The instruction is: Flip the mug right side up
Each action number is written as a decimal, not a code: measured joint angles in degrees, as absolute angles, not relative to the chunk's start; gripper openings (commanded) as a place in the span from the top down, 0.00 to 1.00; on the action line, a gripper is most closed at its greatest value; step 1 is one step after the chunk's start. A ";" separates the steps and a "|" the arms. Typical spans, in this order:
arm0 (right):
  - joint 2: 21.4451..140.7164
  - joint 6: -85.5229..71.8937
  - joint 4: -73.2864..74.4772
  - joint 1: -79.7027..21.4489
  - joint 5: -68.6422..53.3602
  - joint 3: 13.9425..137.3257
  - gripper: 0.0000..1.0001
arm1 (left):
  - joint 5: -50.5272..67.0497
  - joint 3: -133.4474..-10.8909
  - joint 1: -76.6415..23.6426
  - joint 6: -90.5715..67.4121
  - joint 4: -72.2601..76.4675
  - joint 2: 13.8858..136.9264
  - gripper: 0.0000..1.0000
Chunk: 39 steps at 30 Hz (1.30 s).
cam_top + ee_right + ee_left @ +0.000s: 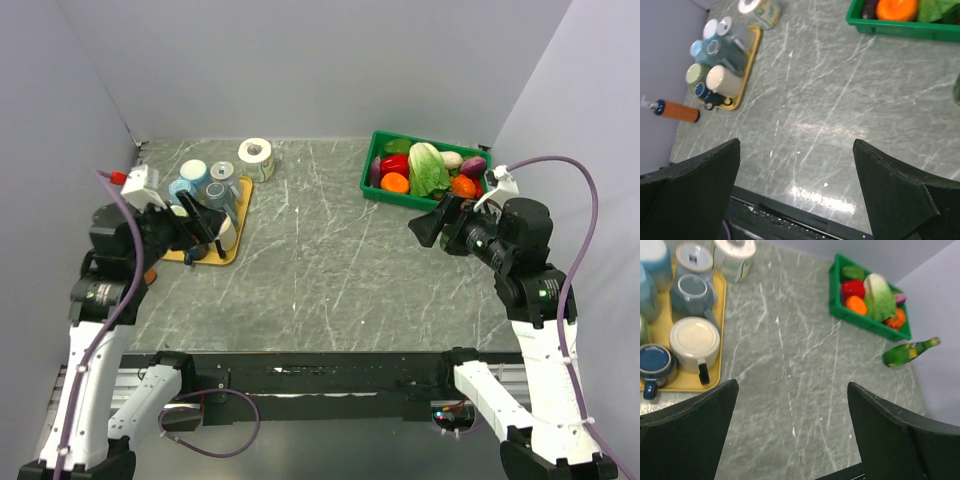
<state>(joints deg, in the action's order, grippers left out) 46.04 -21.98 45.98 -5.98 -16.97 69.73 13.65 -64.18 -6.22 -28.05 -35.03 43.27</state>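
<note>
Several mugs stand on a yellow tray [720, 300] at the table's left. A cream mug [694, 342] with a black handle shows a flat closed top, so it looks bottom up; the right wrist view shows the cream mug [724, 81] too. Beside it are a small dark blue mug [655, 365] and a grey-blue mug [692, 290] with its bottom up. My left gripper [205, 232] hovers over the tray's near end, open and empty; my left gripper [792, 385] frames bare table. My right gripper [428, 225] hangs open and empty at the right, far from the tray.
A white roll [256, 158] stands behind the tray. A green crate [377, 190] of vegetables sits at the back right, with a green bottle [910, 351] standing near it. An orange pump bottle stands near the tray's front left, by the side wall.
</note>
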 measured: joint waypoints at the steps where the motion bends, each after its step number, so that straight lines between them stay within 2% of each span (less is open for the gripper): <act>1: 46.26 -22.00 45.65 -5.98 -17.87 69.73 0.00 | 13.67 -62.76 -6.22 -27.94 -34.92 43.24 0.04; 9: 47.13 -23.18 40.82 -5.98 -25.30 64.03 0.01 | 9.04 -50.98 -6.22 -29.71 -32.71 43.33 0.04; 13: 46.09 -24.64 39.79 -6.02 -24.93 59.88 0.01 | 5.26 -50.54 -6.22 -30.74 -30.70 48.71 0.04; 19: 45.78 -25.06 39.51 -6.59 -23.38 59.92 0.02 | 2.13 -49.23 -6.22 -32.40 -27.24 57.80 0.04; 39: 42.54 -28.73 36.56 -7.75 -22.98 58.81 0.05 | -4.64 -47.68 -9.47 -36.47 -16.62 77.19 0.01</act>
